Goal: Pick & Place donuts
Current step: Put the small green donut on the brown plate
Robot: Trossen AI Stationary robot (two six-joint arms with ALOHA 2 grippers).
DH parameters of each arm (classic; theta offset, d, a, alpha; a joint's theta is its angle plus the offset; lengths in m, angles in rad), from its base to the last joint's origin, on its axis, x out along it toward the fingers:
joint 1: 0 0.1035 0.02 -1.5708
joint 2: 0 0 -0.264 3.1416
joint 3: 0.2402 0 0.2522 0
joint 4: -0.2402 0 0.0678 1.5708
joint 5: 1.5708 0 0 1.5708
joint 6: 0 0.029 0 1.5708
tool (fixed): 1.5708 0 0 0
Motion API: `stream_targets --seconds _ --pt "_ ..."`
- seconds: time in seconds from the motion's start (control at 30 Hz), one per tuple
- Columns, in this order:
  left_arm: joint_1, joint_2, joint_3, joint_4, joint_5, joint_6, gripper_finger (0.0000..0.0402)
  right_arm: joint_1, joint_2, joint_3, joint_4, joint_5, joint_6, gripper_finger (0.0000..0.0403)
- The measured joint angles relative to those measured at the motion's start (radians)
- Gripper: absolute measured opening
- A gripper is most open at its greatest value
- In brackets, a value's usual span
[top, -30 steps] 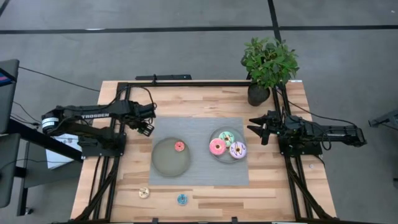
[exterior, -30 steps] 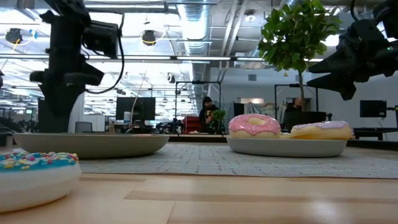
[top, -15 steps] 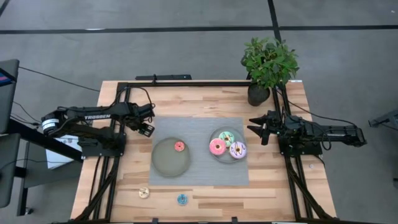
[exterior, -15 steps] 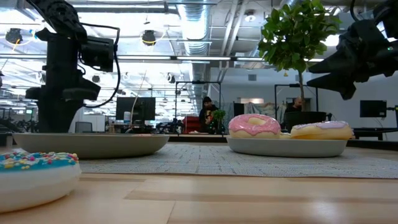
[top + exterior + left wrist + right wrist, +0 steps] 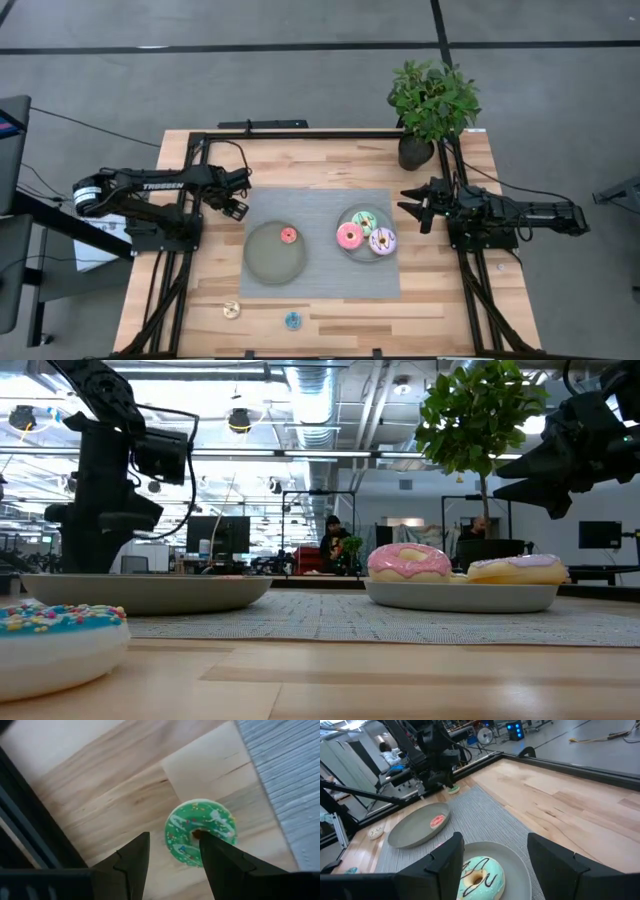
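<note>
The tiny green donut (image 5: 200, 832) lies flat on the bare desk (image 5: 330, 170), just off the mat's (image 5: 320, 200) far left corner. The left pincer (image 5: 172, 852) is held directly above it, jaws apart and empty. The right pincer (image 5: 420, 208), likewise apart, is parked well away.

Glossy donuts (image 5: 366, 232), woven mat (image 5: 320, 205), wooden table (image 5: 330, 160).

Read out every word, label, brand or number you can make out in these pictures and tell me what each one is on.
"TROSSEN": white capital letters along the side of the dark left robot arm, seen from above.
No other text is readable: the monitor screens in the room behind the table are too small and blurred, and the toy donuts, plates and grey mat carry no lettering.
</note>
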Motion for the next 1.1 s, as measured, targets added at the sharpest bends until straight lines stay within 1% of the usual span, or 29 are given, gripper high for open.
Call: stream_targets --seconds 0.27,0.43,0.53,0.87,0.97,1.1 --pt "0.000 0.134 0.005 0.087 0.029 0.015 0.0166 0.000 0.000 0.000 0.002 0.000 0.003 0.0209" --pt "0.001 0.148 0.006 0.087 0.040 0.015 0.0162 0.000 0.000 0.000 0.003 0.000 0.008 0.0209" --pt "0.001 0.142 0.011 0.084 0.045 0.015 0.0147 0.000 0.000 0.000 0.003 0.000 0.008 0.0209" --pt "0.000 0.145 0.025 0.085 0.055 0.036 0.0069 0.000 0.000 0.000 0.004 0.000 0.011 0.0209" --pt "0.000 0.145 0.025 0.085 0.055 0.036 0.0058 0.000 0.000 0.000 0.004 0.000 0.011 0.0209" --pt "0.000 0.144 0.026 0.084 0.056 0.037 0.0054 0.000 0.000 0.000 0.004 0.000 0.011 0.0209"
